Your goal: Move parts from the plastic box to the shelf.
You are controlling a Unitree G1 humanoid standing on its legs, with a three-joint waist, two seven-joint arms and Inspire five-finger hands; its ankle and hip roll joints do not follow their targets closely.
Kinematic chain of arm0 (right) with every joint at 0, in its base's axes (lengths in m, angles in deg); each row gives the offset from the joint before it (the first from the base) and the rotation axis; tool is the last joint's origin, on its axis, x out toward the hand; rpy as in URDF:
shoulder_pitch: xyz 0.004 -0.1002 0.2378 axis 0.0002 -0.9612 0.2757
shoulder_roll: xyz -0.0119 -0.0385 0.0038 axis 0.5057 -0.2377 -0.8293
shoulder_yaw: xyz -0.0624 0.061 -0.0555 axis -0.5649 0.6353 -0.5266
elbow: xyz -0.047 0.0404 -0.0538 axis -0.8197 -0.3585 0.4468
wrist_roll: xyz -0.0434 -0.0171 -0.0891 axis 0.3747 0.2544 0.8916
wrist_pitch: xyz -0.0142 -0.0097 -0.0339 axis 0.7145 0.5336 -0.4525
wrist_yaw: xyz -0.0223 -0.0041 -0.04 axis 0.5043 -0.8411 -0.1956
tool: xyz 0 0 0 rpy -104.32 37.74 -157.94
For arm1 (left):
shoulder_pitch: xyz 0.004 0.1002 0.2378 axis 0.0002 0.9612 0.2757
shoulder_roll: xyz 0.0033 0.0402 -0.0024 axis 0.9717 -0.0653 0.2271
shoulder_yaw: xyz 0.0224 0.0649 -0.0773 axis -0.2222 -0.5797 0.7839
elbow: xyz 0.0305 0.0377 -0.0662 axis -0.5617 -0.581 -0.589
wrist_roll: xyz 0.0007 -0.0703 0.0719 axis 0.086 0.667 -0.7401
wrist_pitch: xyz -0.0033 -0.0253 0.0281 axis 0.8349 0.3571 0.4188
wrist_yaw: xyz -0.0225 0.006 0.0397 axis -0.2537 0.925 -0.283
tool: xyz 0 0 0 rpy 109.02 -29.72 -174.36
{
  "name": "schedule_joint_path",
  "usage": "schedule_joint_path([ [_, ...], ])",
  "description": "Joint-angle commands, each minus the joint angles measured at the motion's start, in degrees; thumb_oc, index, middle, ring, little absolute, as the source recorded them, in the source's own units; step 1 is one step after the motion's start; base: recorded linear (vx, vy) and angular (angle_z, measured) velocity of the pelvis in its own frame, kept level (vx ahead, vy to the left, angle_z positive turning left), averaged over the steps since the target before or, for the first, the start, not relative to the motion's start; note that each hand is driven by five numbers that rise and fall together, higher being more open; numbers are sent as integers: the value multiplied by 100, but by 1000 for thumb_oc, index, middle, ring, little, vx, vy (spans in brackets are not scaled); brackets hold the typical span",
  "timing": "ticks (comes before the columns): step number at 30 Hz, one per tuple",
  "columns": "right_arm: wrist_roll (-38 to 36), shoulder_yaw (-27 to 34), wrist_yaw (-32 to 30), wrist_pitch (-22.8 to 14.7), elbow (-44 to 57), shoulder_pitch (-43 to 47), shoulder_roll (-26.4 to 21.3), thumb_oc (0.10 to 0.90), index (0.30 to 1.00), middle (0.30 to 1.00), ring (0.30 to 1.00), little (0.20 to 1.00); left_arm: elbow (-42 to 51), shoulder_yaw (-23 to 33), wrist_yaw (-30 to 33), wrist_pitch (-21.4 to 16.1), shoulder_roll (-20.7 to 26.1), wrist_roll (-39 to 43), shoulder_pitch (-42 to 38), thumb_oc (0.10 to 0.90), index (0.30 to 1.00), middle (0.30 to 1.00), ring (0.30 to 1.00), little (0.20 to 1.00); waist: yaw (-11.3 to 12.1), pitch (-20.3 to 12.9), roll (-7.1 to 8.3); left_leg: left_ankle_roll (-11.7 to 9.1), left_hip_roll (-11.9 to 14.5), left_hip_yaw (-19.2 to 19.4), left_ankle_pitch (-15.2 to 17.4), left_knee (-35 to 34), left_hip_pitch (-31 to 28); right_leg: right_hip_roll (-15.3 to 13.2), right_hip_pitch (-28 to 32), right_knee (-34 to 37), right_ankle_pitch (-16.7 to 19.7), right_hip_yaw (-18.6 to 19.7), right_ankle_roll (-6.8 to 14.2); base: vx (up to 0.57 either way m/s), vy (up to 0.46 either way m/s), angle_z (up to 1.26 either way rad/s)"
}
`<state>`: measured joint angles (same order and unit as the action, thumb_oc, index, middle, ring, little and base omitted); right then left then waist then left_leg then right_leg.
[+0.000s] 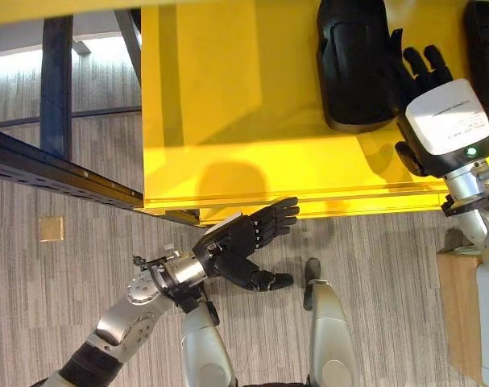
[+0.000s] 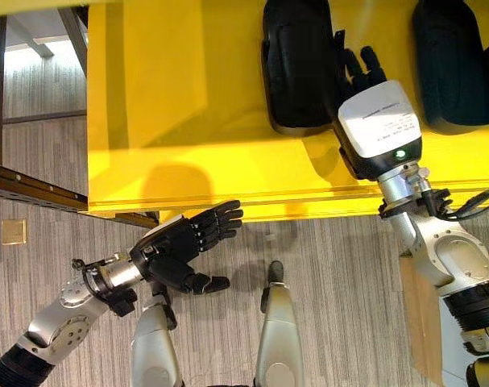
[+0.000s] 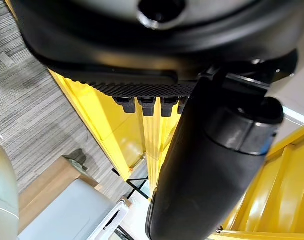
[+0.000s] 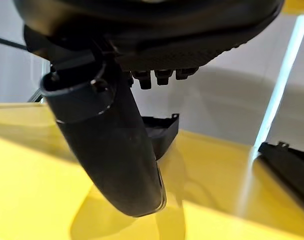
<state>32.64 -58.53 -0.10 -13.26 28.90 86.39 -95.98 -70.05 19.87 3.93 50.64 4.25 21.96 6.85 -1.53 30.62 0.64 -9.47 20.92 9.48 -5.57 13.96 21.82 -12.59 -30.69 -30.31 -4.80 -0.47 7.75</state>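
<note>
Seen from above, a yellow shelf (image 1: 228, 105) holds two black moulded parts: one part (image 2: 296, 64) just beside the right hand (image 2: 361, 72), and a second part (image 2: 453, 68) further right, cut off at the frame edge. The right hand's fingers are straight and hold nothing, apparently just after placing that part. The left hand (image 1: 244, 242) hangs relaxed and empty below the shelf edge, above the grey floor (image 1: 67, 282). The next move likely calls for pulling the right arm clear. The plastic box cannot be made out.
</note>
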Motion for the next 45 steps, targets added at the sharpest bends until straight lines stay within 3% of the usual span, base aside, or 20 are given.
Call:
schedule_joint_path([
  [1,17,634,-512,147,527,662,55,900,1000,1000,1000,1000,828,3,-256,-437,-185,117,-46,900,1000,1000,1000,1000,-44,-83,60,213,174,-180,463,263,-79,-135,303,-170,-336,-429,-229,0,0,0],
  [11,-98,876,-950,104,574,557,80,900,1000,1000,1000,1000,870,2,-286,-485,-254,108,25,900,1000,1000,1000,1000,-83,-83,2,220,178,-142,469,229,-180,-145,364,-201,-378,-427,-251,0,7,0],
  [15,-792,1301,-1352,-2,882,234,274,900,1000,1000,1000,1000,844,73,-147,-626,-389,76,158,900,1000,1000,1000,1000,-161,-109,-43,198,202,-77,434,100,-355,-138,467,-145,-380,-428,-266,9,97,-1],
  [24,-1666,2428,-1977,-448,1514,-1489,1110,900,1000,1000,1000,1000,645,339,189,-981,-818,-47,626,900,1000,1000,1000,1000,-423,-497,-47,175,222,192,334,-422,-964,-190,932,488,-173,-454,-259,18,166,-6],
  [26,-1395,2560,-2148,-848,1519,-1647,1227,900,1000,1000,1000,1000,566,381,409,-1212,-861,-37,654,900,1000,1000,1000,1000,-464,-633,-56,179,213,245,289,-536,-1064,-219,1067,746,-27,-443,-221,-32,252,-19],
  [27,-1386,2587,-2120,-864,1568,-1699,1218,900,1000,1000,1000,1000,540,398,438,-1281,-876,15,673,900,1000,1000,1000,1000,-461,-674,-64,183,200,258,290,-562,-1099,-241,1130,817,-3,-445,-203,-14,194,-13],
  [31,-1660,2720,-1929,-636,1652,-1880,1133,900,1000,1000,1000,1000,517,517,657,-1431,-924,86,761,900,1000,1000,1000,1000,-422,-838,-24,175,119,279,341,-571,-1208,-304,1416,1071,60,-506,-140,-22,128,-1],
  [35,-2461,2667,-1247,-153,1192,-1966,1207,900,1000,1000,1000,1000,325,620,624,-1445,-1089,193,823,900,1000,1000,1000,1000,-336,-956,77,167,57,326,404,-525,-1287,-365,1754,1390,140,-654,-86,-32,123,7],
  [40,-3119,2580,-637,270,670,-2184,1483,900,1000,1000,1000,1000,274,510,238,-1429,-1132,-10,731,900,1000,1000,1000,1000,-423,-973,246,252,-82,503,581,-355,-1378,-471,2053,1934,500,-623,96,-33,161,14],
  [43,-3405,2579,-378,487,631,-2375,1650,900,1000,1000,1000,1000,168,403,224,-1224,-903,-320,443,900,1000,1000,1000,1000,-580,-924,466,415,-238,799,919,13,-1325,-599,2226,2601,1096,-493,289,-54,68,-17],
  [44,-3747,2571,-222,629,546,-2431,1869,900,1000,1000,1000,1000,159,391,311,-1167,-792,-340,385,900,1000,1000,1000,1000,-558,-878,552,412,-259,1083,1202,231,-1324,-780,2399,3244,1661,-829,431,-206,92,-65],
  [45,-3804,2416,112,611,391,-2311,2060,900,1000,1000,1000,1000,223,482,553,-1156,-776,-394,471,900,1000,1000,1000,1000,-420,-814,628,388,-88,1557,1192,260,-1471,-964,2390,3156,1985,-1499,494,-262,129,-128],
])
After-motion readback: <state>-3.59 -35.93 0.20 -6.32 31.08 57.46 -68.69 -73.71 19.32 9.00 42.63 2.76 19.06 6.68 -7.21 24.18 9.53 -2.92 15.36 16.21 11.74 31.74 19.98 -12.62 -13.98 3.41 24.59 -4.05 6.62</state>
